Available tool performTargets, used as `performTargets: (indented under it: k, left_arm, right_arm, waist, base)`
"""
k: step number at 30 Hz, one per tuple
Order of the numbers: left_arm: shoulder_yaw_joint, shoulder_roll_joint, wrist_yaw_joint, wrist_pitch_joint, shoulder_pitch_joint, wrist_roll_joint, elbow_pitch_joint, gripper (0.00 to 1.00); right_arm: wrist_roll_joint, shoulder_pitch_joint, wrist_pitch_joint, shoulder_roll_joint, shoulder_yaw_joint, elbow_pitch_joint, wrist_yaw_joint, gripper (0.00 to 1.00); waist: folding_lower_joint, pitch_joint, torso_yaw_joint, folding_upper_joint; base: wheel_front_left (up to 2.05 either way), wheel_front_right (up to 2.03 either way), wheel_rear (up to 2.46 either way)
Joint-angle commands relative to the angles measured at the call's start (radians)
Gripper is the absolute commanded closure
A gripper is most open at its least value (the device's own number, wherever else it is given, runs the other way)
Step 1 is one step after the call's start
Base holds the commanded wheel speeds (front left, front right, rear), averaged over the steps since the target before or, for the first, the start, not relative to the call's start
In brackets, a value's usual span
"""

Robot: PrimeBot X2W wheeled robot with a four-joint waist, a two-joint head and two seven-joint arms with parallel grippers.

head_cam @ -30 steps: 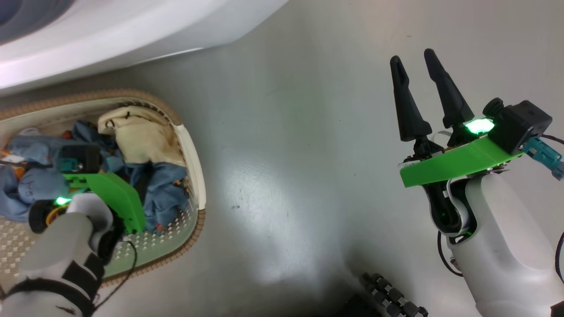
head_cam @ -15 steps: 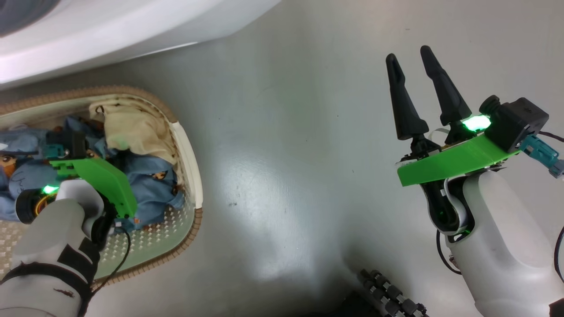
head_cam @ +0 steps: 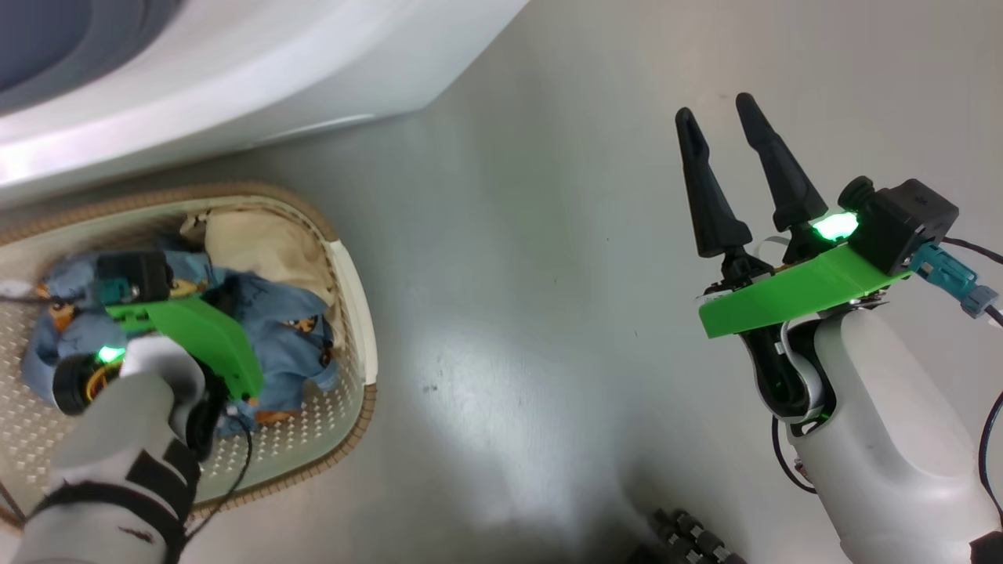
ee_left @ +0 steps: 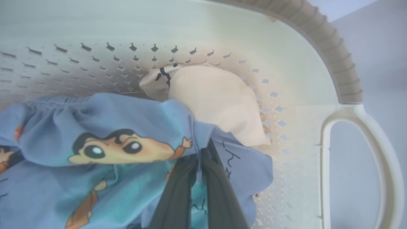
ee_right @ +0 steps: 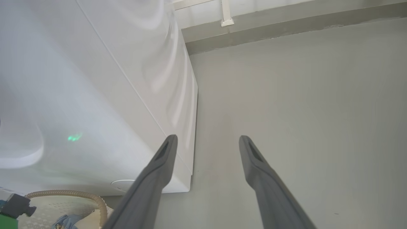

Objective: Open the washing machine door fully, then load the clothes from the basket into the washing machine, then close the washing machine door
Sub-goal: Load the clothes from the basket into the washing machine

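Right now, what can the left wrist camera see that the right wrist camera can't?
Left wrist view, not the right one: the left pincer pinched shut on the blue cartoon cloth, the cartoon face printed on it, and the side handle of the basket.
Right wrist view, not the left one: the right pincer, open and empty, and the white washing machine beside it.
Both: the basket's brown rim, a bit of the blue cloth, and the grey floor.
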Motion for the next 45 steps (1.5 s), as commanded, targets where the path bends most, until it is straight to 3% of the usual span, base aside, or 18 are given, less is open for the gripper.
performTargets:
  k: [1,8,23,45]
  left_arm:
    - [0.016,0.021,-0.002,-0.019,0.043,-0.01,-0.009,1.0]
    - [-0.02,0.003,-0.006,-0.09,0.122,-0.029,-0.1,1.0]
    - [-0.055,0.05,-0.007,-0.157,0.279,-0.121,-0.335,1.0]
    - [0.301,0.009,-0.007,-0.158,0.574,0.09,-0.743,1.0]
  right_arm:
    - [-0.001,0.022,-0.008,-0.003,0.02,-0.014,0.005,0.0]
    - [0.009,0.04,-0.008,-0.01,0.017,0.005,0.005,0.0]
    - [0.034,0.1,-0.008,-0.033,0.012,0.046,0.005,0.0]
    - [0.076,0.25,-0.008,-0.087,0.004,0.101,0.005,0.0]
  waist:
    - [0.0,-0.03,0.006,0.0]
    - [0.0,-0.117,0.034,0.0]
    - [0.0,-0.335,0.128,0.0]
    - [0.0,-0.642,0.229,0.0]
  base:
    - [0.0,0.0,0.0]
    - [0.0,0.0,0.0]
    - [0.0,0.0,0.0]
    - [0.0,0.0,0.0]
